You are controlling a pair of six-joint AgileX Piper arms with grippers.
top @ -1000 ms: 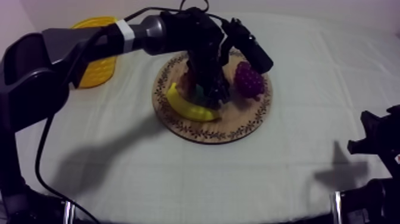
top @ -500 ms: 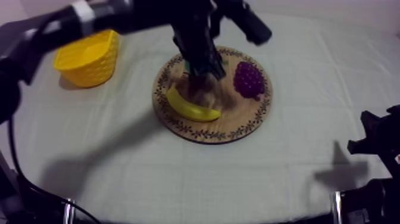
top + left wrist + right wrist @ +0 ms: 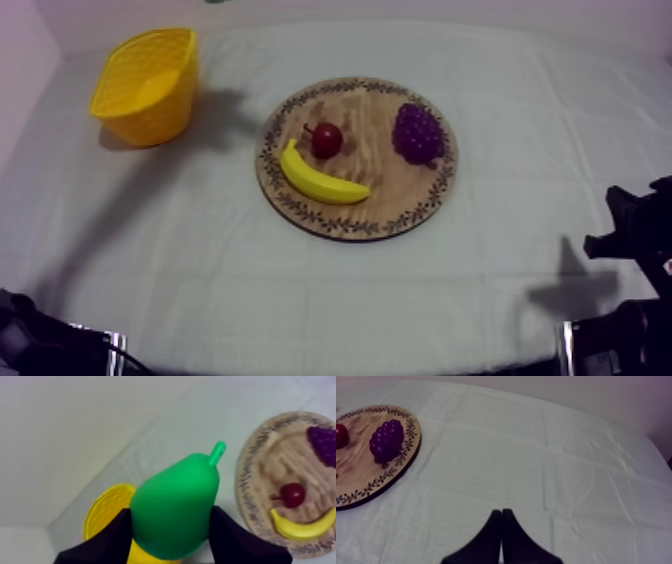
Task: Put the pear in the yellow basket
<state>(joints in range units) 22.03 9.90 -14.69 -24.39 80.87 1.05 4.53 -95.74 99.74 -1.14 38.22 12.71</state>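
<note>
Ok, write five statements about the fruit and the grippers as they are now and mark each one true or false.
1. The left gripper is shut on the pear. True.
2. The pear lies on the wooden board. False: it is off the board, held in the left gripper, with the yellow basket showing behind it.
3. The banana, the bunch of grapes and the small red fruit are on the board. True.
4. The right gripper is open. False: its fingers lie together as a narrow wedge, shut on nothing.
5. The small red fruit touches the grapes. False: they are apart, and the red fruit sits beside the banana.
</note>
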